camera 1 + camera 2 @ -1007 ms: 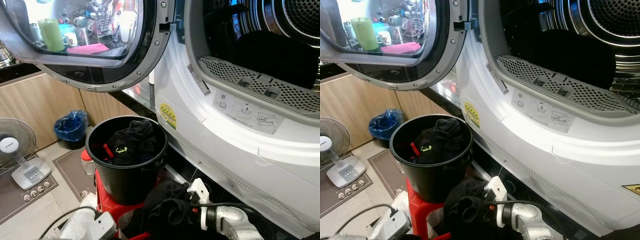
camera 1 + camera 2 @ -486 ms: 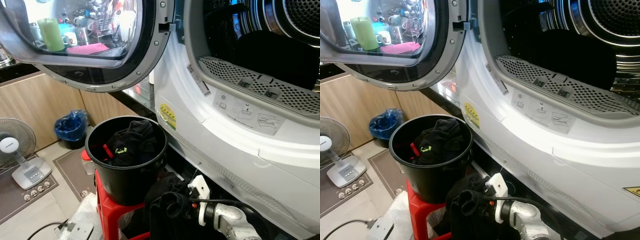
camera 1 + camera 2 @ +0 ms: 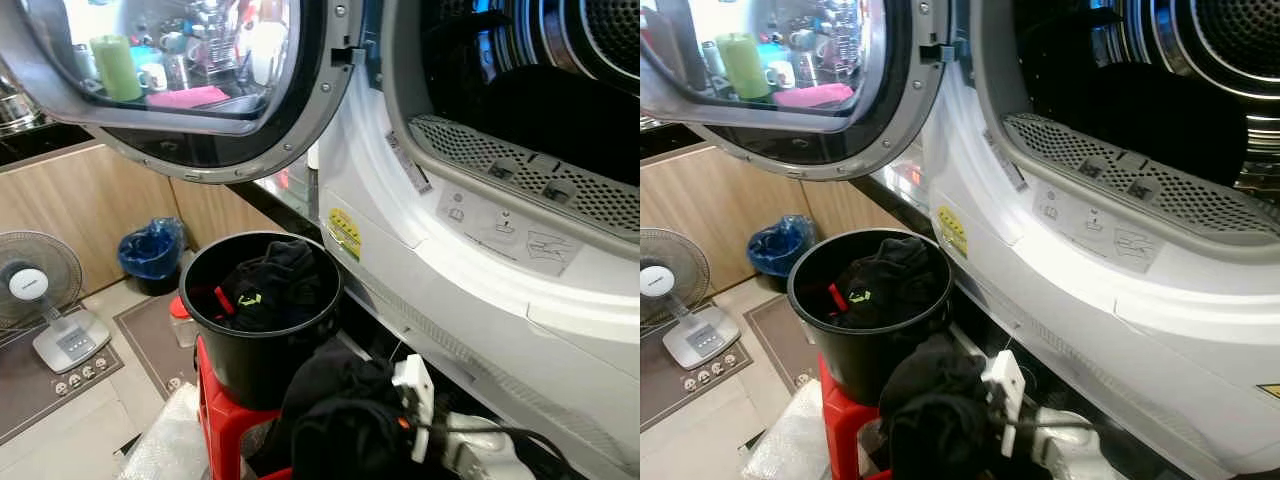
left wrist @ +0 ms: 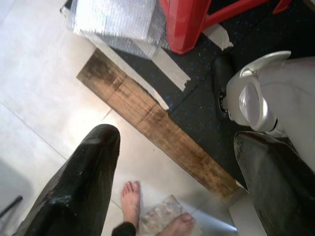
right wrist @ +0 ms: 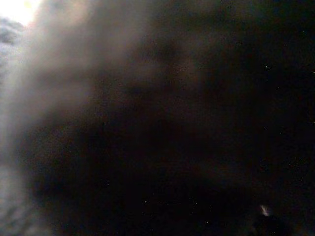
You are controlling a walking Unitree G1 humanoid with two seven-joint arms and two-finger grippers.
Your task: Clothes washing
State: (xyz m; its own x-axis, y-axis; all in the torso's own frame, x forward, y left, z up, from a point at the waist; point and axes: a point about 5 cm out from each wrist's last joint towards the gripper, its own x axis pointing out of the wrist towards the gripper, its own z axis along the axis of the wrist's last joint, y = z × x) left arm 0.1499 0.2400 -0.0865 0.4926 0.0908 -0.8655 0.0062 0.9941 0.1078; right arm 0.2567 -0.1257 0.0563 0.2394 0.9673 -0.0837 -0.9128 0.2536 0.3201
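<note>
A black garment hangs bunched low in front of the washing machine, with my right gripper shut on it; cloth covers the fingers, and the right wrist view is dark fabric pressed close. Just left of it a black bucket stands on a red stool and holds more dark clothes. The round machine door is swung open to the left. Dark laundry lies inside the drum. My left gripper hangs open above the floor.
A white fan and a printed mat sit on the floor at the left, beside a bin with a blue bag. Bubble wrap lies by the stool. A wooden plank and a person's bare feet are below my left hand.
My right gripper has lifted the black garment a little higher, beside the bucket. The left arm has dropped out of the eye views. The camera has shifted slightly.
</note>
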